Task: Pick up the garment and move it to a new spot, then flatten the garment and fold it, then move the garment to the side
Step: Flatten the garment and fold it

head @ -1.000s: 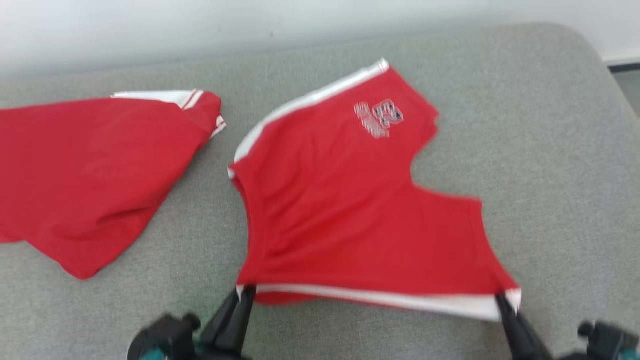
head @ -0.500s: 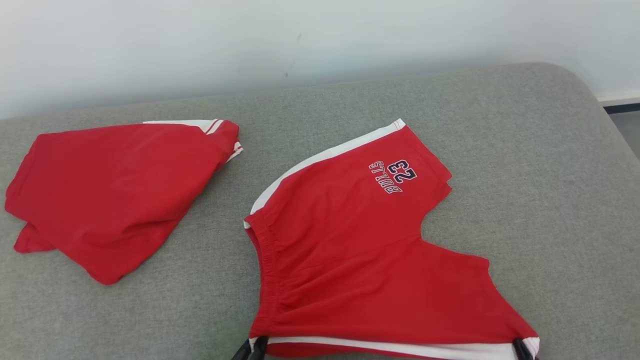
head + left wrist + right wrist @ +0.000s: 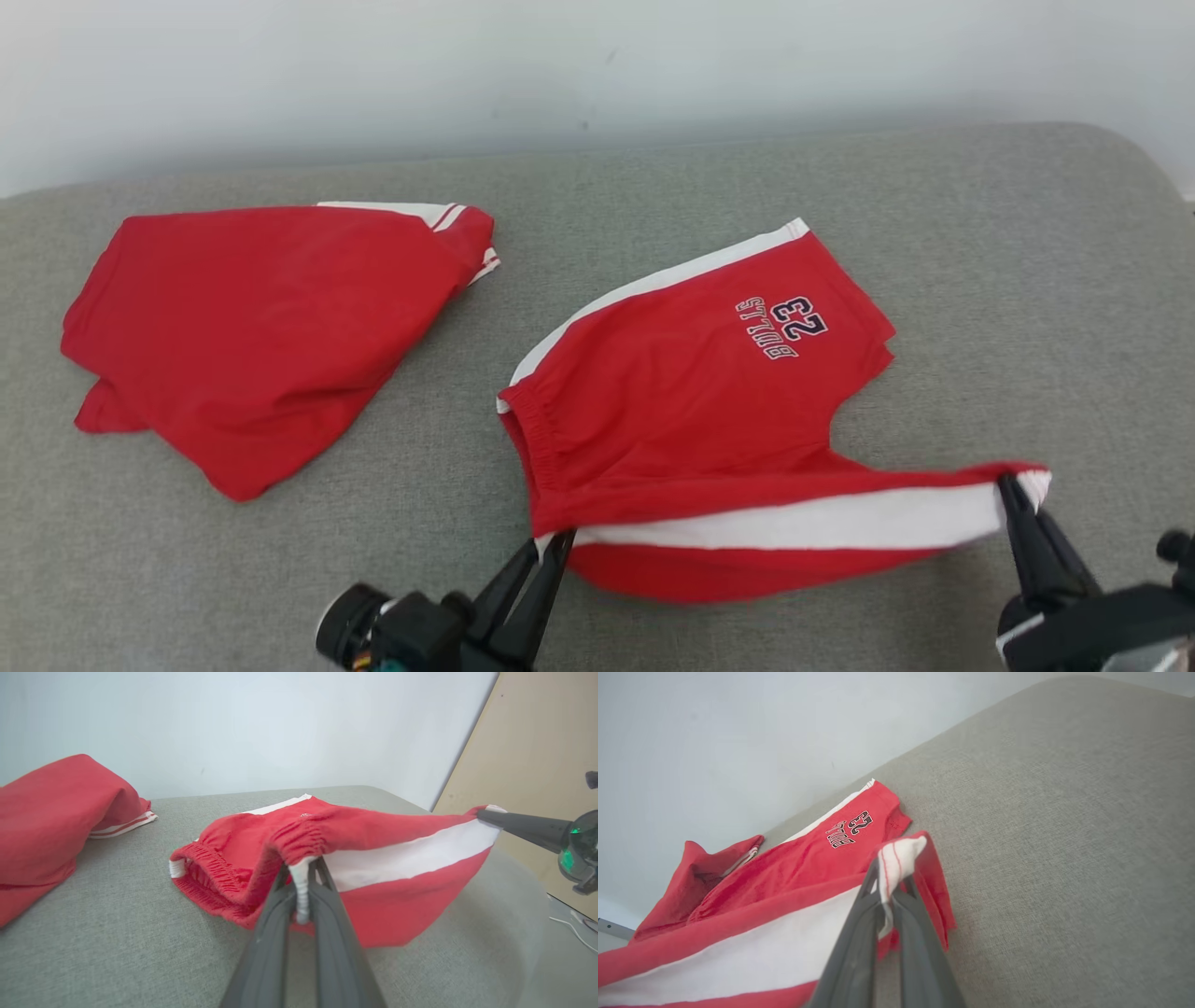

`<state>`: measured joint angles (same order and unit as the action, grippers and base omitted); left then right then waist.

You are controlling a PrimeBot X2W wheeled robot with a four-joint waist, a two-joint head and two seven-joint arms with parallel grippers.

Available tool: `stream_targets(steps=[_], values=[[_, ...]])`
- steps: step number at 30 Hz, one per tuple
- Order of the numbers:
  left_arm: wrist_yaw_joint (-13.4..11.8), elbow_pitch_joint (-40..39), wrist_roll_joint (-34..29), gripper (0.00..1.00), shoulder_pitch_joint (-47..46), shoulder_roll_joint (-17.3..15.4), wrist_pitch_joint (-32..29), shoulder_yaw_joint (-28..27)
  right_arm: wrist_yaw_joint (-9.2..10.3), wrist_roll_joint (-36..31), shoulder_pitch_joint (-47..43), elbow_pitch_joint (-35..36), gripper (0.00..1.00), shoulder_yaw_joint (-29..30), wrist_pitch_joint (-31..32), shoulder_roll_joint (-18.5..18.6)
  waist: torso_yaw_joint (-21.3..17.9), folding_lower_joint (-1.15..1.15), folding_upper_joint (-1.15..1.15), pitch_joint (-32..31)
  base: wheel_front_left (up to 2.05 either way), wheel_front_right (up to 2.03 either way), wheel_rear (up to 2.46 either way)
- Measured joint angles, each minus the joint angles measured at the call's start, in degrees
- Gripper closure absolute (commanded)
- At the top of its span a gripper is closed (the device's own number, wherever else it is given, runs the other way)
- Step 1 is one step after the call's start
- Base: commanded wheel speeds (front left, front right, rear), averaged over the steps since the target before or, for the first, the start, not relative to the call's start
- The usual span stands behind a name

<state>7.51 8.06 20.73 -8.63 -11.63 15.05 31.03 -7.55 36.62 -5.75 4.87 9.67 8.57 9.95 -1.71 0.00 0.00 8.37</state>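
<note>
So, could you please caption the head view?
The left pincer and right pincer hold the red shorts by a striped edge above the grey cushion.

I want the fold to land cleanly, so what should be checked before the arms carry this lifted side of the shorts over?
1. Left gripper shut on the shorts at the waistband corner: ok.
2. Right gripper shut on the hem corner: ok.
3. White stripe stretched between them, off the cushion: ok.
4. Far leg with the lettering lying flat: ok.
5. Second red garment apart from the shorts: ok.
6. Both fabric layers caught in each grip: cannot tell.
</note>
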Motion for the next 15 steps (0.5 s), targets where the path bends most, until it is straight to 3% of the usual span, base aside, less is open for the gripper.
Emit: stream_targets(steps=[7,15], values=[[0.01,2.2,0.38,1.0,-6.65,2.26,-0.01,-1.49,0.0,-0.09,12.55,-6.87,1.0,-1.48,1.53,5.02,1.38,0.0,0.0,2.26,0.0,0.0,0.0],[0.02,6.6,0.43,1.0,-13.28,4.17,0.0,-4.58,0.0,-0.52,31.11,-19.61,1.0,-5.81,3.16,7.38,1.97,0.01,0.01,6.16,0.0,0.0,0.0]])
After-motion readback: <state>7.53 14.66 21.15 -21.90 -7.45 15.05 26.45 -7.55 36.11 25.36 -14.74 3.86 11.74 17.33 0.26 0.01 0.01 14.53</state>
